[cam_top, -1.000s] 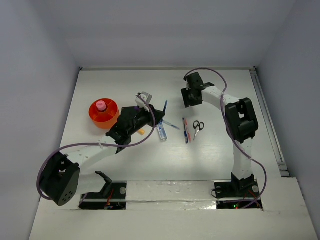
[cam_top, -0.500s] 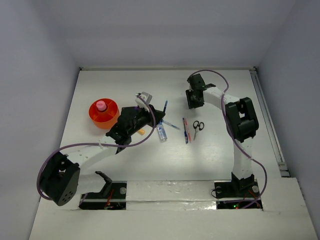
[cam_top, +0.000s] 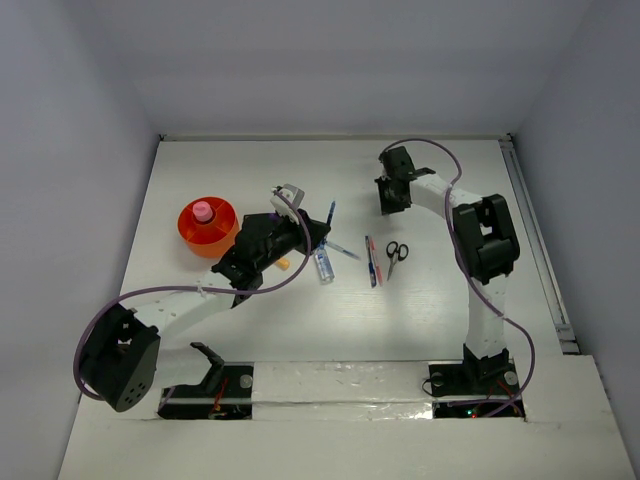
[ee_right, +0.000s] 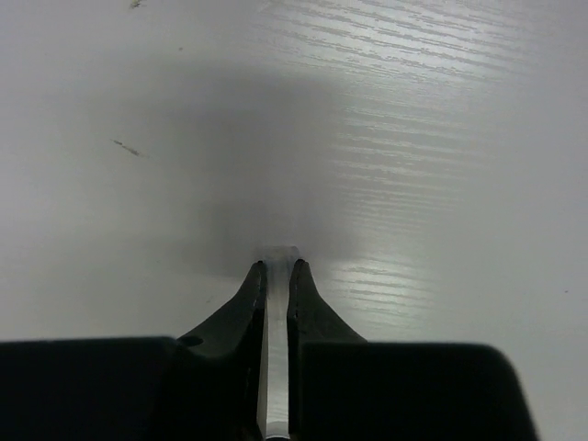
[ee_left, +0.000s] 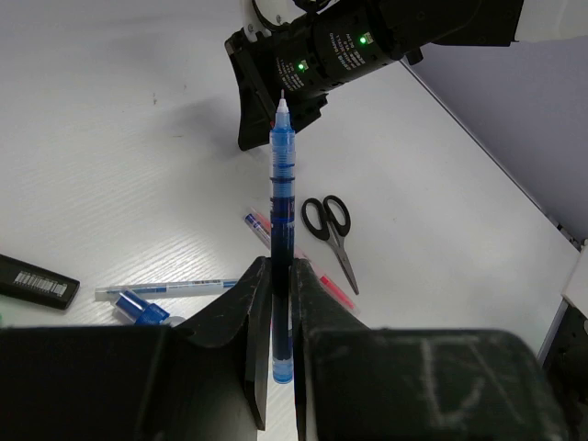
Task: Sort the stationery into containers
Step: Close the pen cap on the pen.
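the orange cup [cam_top: 207,226] stands on the left side of the bench [cam_top: 350,330], and a pink-capped bottle [cam_top: 203,211] sits upright inside it. the left arm bends at its elbow near the lower left corner, and its forearm stretches up and to the right, passing just beside the cup. the left end effector [ee_left: 280,268] is clenched on a blue pen [ee_left: 282,211]. the pen is held by its lower part, with the tip pointing away from the wrist towards the right arm.

on the bench below that pen lie a black highlighter [ee_left: 37,280], a thin pen [ee_left: 165,288] and a clear blue-capped bottle [cam_top: 323,265]. further right a red pen [ee_left: 322,276] and another blue one lie close together, with small black-handled scissors [ee_left: 333,228] just beside them.

the right arm rises from its base to a high elbow. its forearm then reaches up and to the left, with the wrist tipped down at the bench. the right end effector [ee_right: 277,266] has its fingers pinched nearly together on a thin pale strip [ee_right: 277,349]. i cannot tell what that strip is.
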Controlling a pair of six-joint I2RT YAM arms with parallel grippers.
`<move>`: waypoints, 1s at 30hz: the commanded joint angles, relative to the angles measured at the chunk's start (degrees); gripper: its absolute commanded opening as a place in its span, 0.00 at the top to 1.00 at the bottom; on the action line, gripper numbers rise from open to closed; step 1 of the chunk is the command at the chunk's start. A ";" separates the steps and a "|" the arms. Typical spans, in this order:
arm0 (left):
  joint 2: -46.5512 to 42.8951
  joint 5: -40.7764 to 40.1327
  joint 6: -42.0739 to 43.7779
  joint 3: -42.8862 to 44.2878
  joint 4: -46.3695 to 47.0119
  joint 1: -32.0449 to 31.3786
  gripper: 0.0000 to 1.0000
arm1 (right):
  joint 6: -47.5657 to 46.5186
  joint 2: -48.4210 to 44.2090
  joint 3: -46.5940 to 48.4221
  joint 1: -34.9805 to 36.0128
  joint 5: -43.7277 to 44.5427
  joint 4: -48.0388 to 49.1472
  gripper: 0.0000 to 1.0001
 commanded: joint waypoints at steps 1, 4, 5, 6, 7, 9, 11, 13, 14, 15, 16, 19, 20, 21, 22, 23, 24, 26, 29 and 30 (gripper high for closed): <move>-0.85 1.17 -0.02 -0.11 3.45 -0.01 1.00 | 0.43 1.08 -1.53 -0.39 -0.73 0.39 0.98; -1.20 0.91 0.07 -0.73 4.15 -0.01 1.00 | 1.48 -1.12 -3.64 -0.39 -0.73 3.29 1.00; -1.03 1.00 -0.10 -0.64 4.16 -0.01 1.00 | 1.83 -3.13 -4.77 -0.39 -0.73 5.73 1.00; -0.85 1.26 -0.19 -0.56 4.07 -0.01 1.00 | 2.88 -4.62 -5.83 -0.39 -1.43 7.59 1.00; -0.85 1.70 -0.54 -0.55 4.15 -0.01 1.00 | 3.76 -6.29 -6.97 -0.39 -2.04 9.52 1.00; -1.03 2.84 -1.16 -1.08 5.91 -0.01 1.00 | 7.01 -12.53 -11.61 -0.39 -4.50 16.02 1.00; -0.85 3.72 -1.86 -1.70 7.49 -0.01 1.00 | 10.95 -19.97 -16.19 -0.39 -8.10 25.47 1.00; -0.33 4.77 -2.65 -1.78 8.11 -0.01 1.00 | 14.30 -24.22 -22.76 -0.39 -11.53 31.83 1.00; -0.15 6.00 -3.61 -1.96 9.33 -0.01 1.00 | 16.40 -26.24 -24.98 -0.39 -12.59 37.08 1.00; -0.06 6.62 -4.06 -2.13 10.12 -0.01 1.00 | 20.77 -29.83 -27.26 -0.39 -15.03 39.83 1.00; -0.06 6.89 -4.50 -2.75 11.61 -0.01 1.00 | 22.99 -31.52 -31.72 -0.39 -15.67 42.56 1.00; 0.73 7.06 -5.03 -2.75 12.07 -0.01 1.00 | 31.52 -36.96 -37.64 1.27 -16.29 50.91 1.00; 0.90 7.50 -5.20 -2.66 12.07 -0.01 1.00 | 32.93 -37.94 -40.09 1.89 -16.20 53.54 1.00; 1.25 7.76 -5.73 -2.75 12.50 -0.01 1.00 | 35.04 -38.73 -41.16 2.59 -14.90 54.44 1.00; 1.34 7.94 -5.90 -3.01 13.03 -0.01 1.00 | 36.10 -40.22 -42.04 3.47 -14.45 55.67 1.00; 1.52 7.94 -6.08 -3.10 13.55 -0.01 1.00 | 37.16 -40.76 -43.36 5.13 -14.01 57.51 1.00; 1.87 8.12 -6.17 -3.02 13.56 -0.01 1.00 | 39.25 -41.20 -43.80 5.84 -13.48 58.14 1.00; 2.13 8.38 -6.61 -2.84 13.56 -0.01 1.00 | 40.94 -41.82 -44.25 8.03 -12.07 60.24 1.00; 1.61 8.91 -6.70 -3.10 14.00 -0.01 1.00 | 42.70 -41.90 -44.42 9.80 -10.76 62.87 1.00; 1.44 8.30 -6.52 -3.19 13.91 -0.01 1.00 | 43.49 -41.91 -44.60 10.50 -10.49 63.58 1.00</move>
